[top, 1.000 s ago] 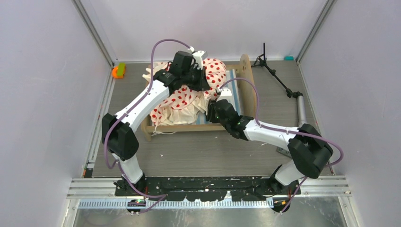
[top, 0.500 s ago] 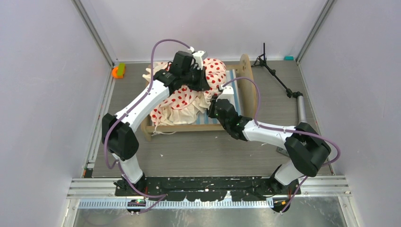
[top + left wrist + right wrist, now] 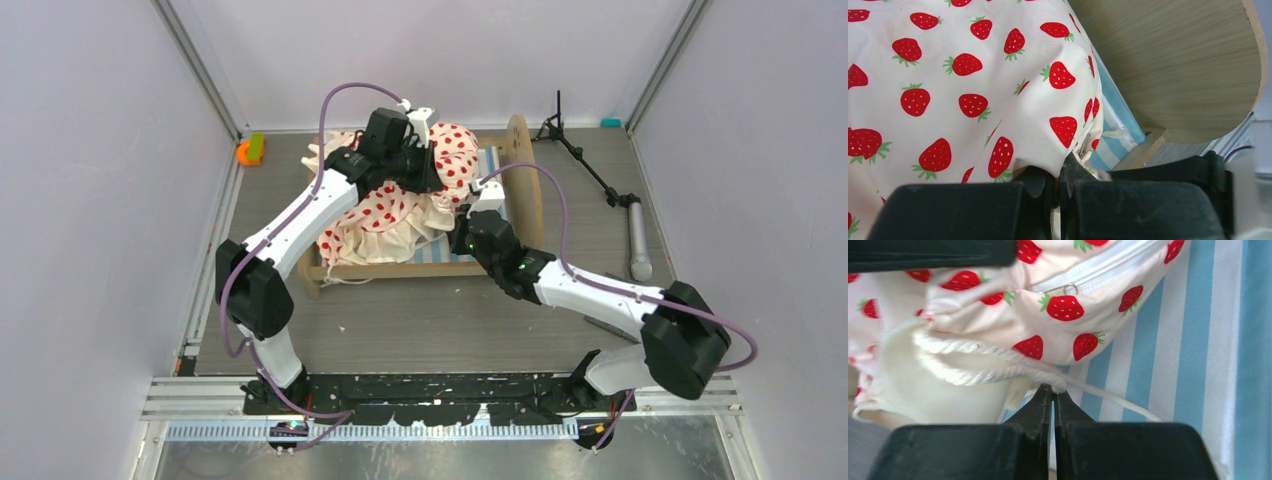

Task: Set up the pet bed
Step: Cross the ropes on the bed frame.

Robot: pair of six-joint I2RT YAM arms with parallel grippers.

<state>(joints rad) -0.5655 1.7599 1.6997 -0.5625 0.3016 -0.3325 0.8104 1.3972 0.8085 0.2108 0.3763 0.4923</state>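
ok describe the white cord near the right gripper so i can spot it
Find the wooden pet bed, then its striped blue mattress. Where the strawberry bedding ends, a thin twisted white cord trails across the stripes, the only string among cloth.

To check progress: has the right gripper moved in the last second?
Yes. The right gripper rose slightly.

Black tripod stand [image 3: 585,163] right, orange-green block [image 3: 250,150] back left, teal piece [image 3: 610,122] back right
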